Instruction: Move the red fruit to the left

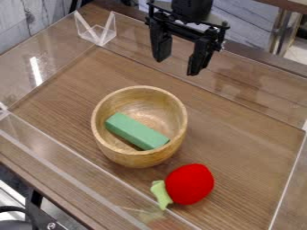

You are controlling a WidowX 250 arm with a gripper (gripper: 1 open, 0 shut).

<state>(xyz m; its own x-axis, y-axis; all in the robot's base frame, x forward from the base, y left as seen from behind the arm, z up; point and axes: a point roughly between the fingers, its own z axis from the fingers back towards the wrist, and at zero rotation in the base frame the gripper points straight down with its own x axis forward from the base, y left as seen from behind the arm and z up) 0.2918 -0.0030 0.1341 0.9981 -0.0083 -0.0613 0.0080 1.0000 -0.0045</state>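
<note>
The red fruit (188,183) lies on the wooden table near the front, right of centre, its light-green leaves pointing left toward the front edge. A wooden bowl (110,145) stands just behind and left of it, holding a green rectangular block (135,132). My gripper (178,56) hangs high at the back of the table, well above and behind the bowl. Its two black fingers stand apart with nothing between them, so it is open. It touches neither the fruit nor the bowl.
A clear acrylic wall (36,67) runs around the table on the left, front and right sides. A small clear stand (93,30) sits at the back left corner. Bare wood lies left of the bowl.
</note>
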